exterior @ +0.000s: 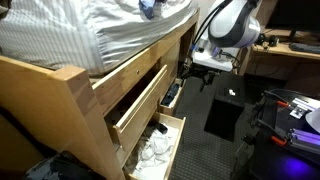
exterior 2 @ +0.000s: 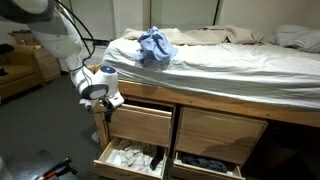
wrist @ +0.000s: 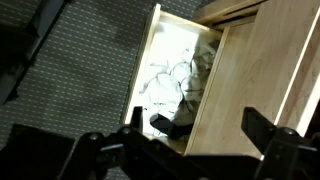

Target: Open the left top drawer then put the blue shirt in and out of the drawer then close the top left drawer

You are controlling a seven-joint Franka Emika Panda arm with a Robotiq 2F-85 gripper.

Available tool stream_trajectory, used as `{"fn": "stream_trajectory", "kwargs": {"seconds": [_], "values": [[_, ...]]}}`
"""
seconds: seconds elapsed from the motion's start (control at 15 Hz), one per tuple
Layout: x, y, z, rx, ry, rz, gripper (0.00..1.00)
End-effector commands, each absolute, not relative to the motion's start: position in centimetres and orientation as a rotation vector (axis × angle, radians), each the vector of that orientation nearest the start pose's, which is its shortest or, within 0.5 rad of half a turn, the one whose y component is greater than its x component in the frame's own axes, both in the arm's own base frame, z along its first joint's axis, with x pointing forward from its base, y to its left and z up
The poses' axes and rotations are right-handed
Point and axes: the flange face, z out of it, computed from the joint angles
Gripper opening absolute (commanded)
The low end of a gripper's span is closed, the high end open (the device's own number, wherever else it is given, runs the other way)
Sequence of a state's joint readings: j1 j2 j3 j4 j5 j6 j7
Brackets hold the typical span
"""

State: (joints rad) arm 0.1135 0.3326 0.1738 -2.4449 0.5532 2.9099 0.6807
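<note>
The blue shirt (exterior 2: 154, 45) lies bunched on the bed, also seen at the top edge of an exterior view (exterior: 149, 8). The top left drawer (exterior 2: 140, 125) is closed; it shows in both exterior views (exterior: 138, 102). My gripper (exterior 2: 103, 98) (exterior: 205, 66) hangs by the drawer's outer corner, away from the shirt. In the wrist view its two fingers (wrist: 198, 135) stand wide apart and empty, over the wooden drawer front (wrist: 245, 85).
The bottom left drawer (exterior 2: 104, 155) is open below, holding white clothes (wrist: 170, 80). The bottom right drawer (exterior 2: 205, 163) is open with dark clothes. A black box (exterior: 225, 112) and equipment (exterior: 295, 110) stand on the floor. A desk (exterior: 285, 50) is behind the arm.
</note>
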Motion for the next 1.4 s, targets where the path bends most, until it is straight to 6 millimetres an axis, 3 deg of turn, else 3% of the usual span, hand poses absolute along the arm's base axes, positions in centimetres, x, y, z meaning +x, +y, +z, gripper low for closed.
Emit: {"fn": "stream_trajectory", "kwargs": {"seconds": [0.0,0.13,0.2,0.47,0.93,1.0,1.07,1.33], "values": [[50.4,12.6,15.1,-2.537,1.304,-0.194,1.0],[50.6,13.7,14.9,-2.498,1.295,-0.259,1.0],[50.0,12.9,15.0,-2.541,1.3,-0.215,1.0],[50.4,14.1,14.8,-2.52,1.284,-0.248,1.0],[58.1,16.1,11.9,-2.199,1.305,-0.429,1.0],[58.6,16.4,11.2,-2.188,1.293,-0.444,1.0],[57.1,16.2,12.9,-2.251,1.292,-0.414,1.0],[58.5,16.4,10.8,-2.214,1.298,-0.416,1.0]]}}
